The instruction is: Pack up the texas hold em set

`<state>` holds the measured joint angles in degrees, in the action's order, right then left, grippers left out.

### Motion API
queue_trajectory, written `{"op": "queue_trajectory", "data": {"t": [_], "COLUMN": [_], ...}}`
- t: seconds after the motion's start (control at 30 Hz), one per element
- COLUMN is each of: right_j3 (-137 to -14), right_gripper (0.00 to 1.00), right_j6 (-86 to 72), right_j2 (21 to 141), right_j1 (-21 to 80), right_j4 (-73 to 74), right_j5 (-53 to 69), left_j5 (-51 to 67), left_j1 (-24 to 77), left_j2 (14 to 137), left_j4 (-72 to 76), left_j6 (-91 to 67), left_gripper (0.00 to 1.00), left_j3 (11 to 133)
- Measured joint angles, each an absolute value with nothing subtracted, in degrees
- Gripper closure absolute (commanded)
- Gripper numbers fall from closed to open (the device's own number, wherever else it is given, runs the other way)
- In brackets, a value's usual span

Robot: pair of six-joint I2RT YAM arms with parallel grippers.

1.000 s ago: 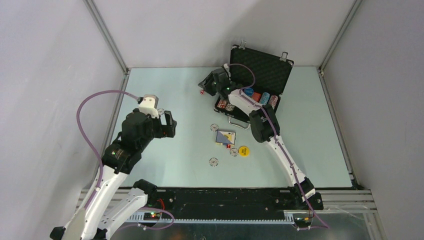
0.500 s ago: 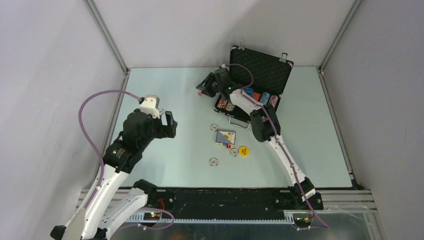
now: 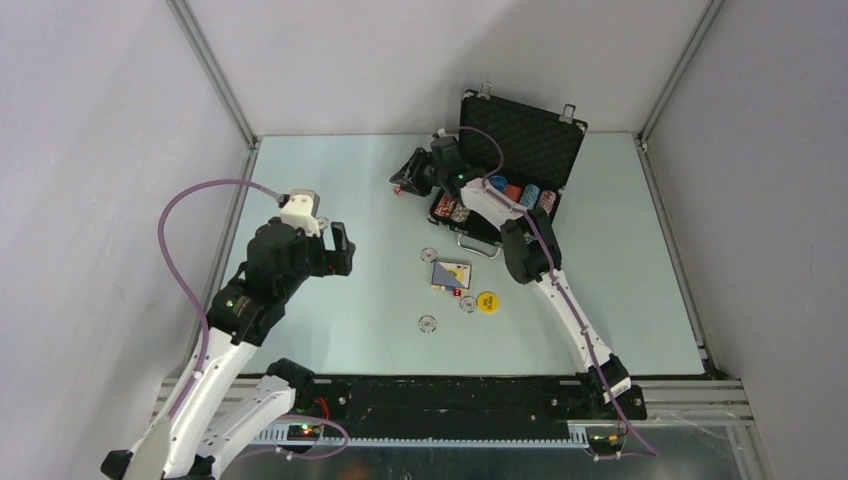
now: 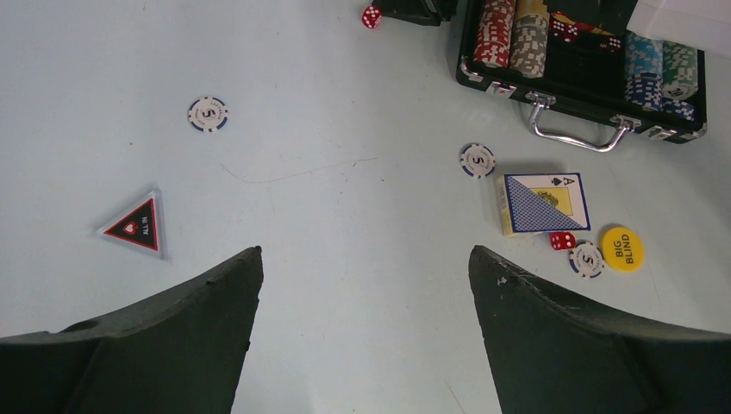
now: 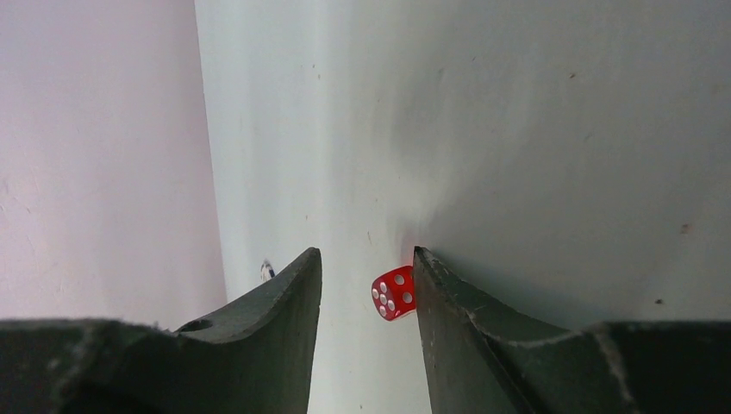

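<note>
Red translucent plastic die (image 5: pixel 393 293), lower centre: tiny, likely light, hard, slick; pinch opposite flat faces. Right pincer (image 5: pixel 366 255) straddles it, unclamped.

the black briefcase (image 3: pixel 525 135) is open at the tabletop's 1 o'clock, lid upright, silver handle (image 4: pixel 576 143) toward 6. its tray holds red-white and grey chips (image 4: pixel 509 34) at 9 o'clock, blue and green chips (image 4: pixel 659 73) at 3, packed dice (image 4: pixel 565 30) between. a loose red die (image 5: pixel 394 293) sits at the case's 9 o'clock, between the right tool's (image 5: pixel 365 252) fingers. the card deck (image 4: pixel 543 203) lies at the handle's 6 o'clock, a second die (image 4: pixel 562 241) at its near edge, the yellow big blind disc (image 4: pixel 621 248) and a 5 chip (image 4: pixel 586 260) just beside that. another 5 chip (image 4: pixel 477 160) lies just off the deck's upper-left corner, a third chip (image 4: pixel 208 114) at the deck's 10 o'clock, the dark triangular all in piece (image 4: pixel 134 226) at its 9.
</note>
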<state>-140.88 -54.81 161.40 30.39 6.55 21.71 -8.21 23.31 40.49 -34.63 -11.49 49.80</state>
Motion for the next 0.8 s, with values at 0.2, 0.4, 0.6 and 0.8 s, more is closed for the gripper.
{"op": "queue_trajectory", "data": {"t": [0.2,0.4,0.6,0.8], "right_j3": [-141.0,-140.8,-139.3,-137.9], "right_gripper": [0.52,0.53,0.53,0.53], "right_j6": [-52.4,-50.4,-47.7,-44.2], "right_j2": [161.4,161.4,160.1,158.4], "right_j1": [31.4,32.3,33.2,34.5], "right_j4": [7.0,7.1,8.0,10.9], "right_j5": [23.5,24.5,25.4,26.3], "left_j5": [-8.2,-8.1,-7.6,-7.2], "left_j1": [23.3,23.3,23.2,23.2], "left_j2": [40.5,40.5,40.5,40.5], "left_j4": [-34.6,-34.6,-34.6,-34.6], "left_j6": [-11.5,-11.5,-11.5,-11.5], "left_gripper": [0.06,0.06,0.06,0.06], "left_j3": [49.8,49.8,49.8,49.8]}}
